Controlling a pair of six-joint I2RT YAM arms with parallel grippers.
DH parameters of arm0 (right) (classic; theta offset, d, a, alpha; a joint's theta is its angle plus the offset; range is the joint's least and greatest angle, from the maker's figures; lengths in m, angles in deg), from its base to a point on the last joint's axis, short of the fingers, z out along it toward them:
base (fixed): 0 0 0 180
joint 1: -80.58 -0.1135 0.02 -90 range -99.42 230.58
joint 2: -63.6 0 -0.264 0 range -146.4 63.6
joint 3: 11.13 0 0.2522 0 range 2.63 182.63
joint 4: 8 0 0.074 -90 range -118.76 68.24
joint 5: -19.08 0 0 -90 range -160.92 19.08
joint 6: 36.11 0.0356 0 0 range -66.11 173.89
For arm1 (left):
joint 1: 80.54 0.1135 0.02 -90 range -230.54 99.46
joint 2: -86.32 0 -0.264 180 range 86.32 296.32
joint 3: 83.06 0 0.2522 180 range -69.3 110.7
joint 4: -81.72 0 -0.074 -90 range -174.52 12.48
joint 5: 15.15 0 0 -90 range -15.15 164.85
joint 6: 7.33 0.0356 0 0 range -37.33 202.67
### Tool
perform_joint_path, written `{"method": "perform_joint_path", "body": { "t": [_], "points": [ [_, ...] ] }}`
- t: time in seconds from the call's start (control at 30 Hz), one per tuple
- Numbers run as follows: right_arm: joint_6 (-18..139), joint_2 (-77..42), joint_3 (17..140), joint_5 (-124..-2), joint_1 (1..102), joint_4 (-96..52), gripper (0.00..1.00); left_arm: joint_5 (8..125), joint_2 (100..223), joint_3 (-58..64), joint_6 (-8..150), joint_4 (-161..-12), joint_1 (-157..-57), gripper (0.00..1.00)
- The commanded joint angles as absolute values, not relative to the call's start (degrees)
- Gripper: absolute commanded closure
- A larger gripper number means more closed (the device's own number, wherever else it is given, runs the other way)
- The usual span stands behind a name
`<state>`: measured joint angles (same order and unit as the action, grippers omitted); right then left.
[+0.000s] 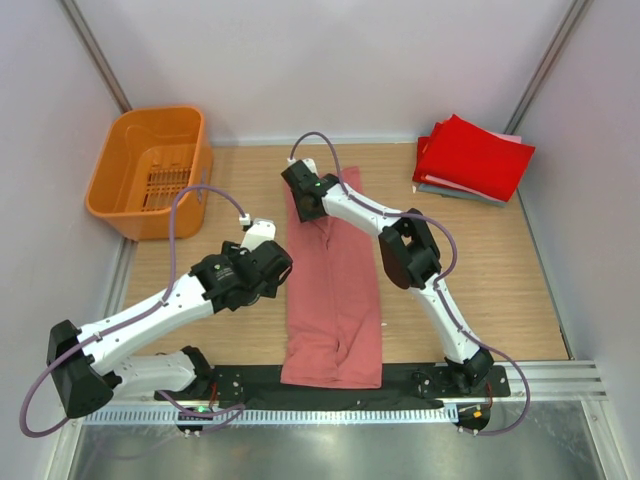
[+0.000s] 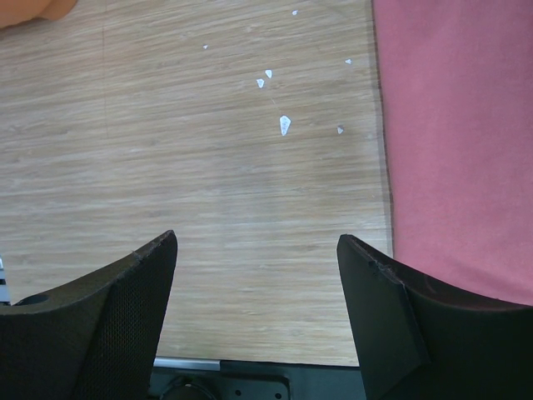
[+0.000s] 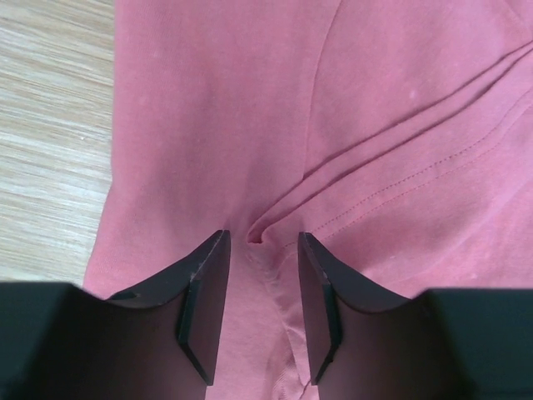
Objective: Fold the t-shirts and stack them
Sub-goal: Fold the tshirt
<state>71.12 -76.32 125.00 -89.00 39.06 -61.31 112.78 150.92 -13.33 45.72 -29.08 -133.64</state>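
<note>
Right gripper (image 3: 263, 237): part open, tips down on the salmon-pink shirt (image 1: 335, 300) near its far end. A small raised crease of the cloth sits in the gap between its fingers (image 3: 204, 283). The pads aren't visibly clamped on it, so no confirmed grip.

Left gripper (image 2: 258, 246): wide open and holding nothing, over bare tabletop (image 1: 470, 270) just left of the pink shirt's edge.

Pink shirt: lies flat as a long narrow strip, folded lengthwise, with its near hem on the black strip at the front edge.

Counts:
- 2 grippers
- 1 salmon-pink shirt
- 1 red shirt (image 1: 475, 155), folded, on top of a stack far right of the pink shirt
- thin grey and pale layers (image 1: 440, 188) show under the red one; only their edges are visible, so I can't tell the number
- 1 orange basket (image 1: 150, 170), far left of the pink shirt, off the tabletop's corner
- a few pale flecks (image 2: 285, 125) on the wood left of the pink shirt
</note>
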Motion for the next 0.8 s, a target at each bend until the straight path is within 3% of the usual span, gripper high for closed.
{"method": "perform_joint_path", "body": {
  "t": [0.0, 0.13, 0.27, 0.37, 0.4, 0.57, 0.77],
  "points": [
    [70.1, -75.1, 127.2, -91.3, 39.0, -60.8, 0.59, 114.7, 149.8, -12.3, 45.9, -30.6, -133.4, 0.21],
    [70.3, -75.6, 127.2, -91.1, 39.0, -60.8, 0.61, 114.9, 149.6, -12.3, 45.8, -30.6, -133.3, 0.21],
    [70.5, -76.1, 127.2, -91.0, 39.0, -60.8, 0.71, 114.9, 149.6, -12.3, 45.8, -30.6, -133.3, 0.21],
    [70.4, -76.1, 127.1, -91.0, 39.0, -60.9, 0.85, 115.0, 149.7, -12.3, 45.8, -30.5, -133.3, 0.21],
    [70.2, -76.1, 127.1, -91.0, 39.0, -60.8, 0.98, 115.0, 149.7, -12.3, 45.8, -30.5, -133.3, 0.21],
    [70.6, -74.3, 126.6, -92.5, 39.0, -61.6, 0.99, 115.1, 149.8, -12.3, 45.7, -30.4, -133.3, 0.21],
    [73.2, -63.7, 115.7, -97.5, 39.5, -58.2, 0.99, 115.1, 149.9, -12.3, 45.7, -30.3, -133.3, 0.21]
  ]
}}
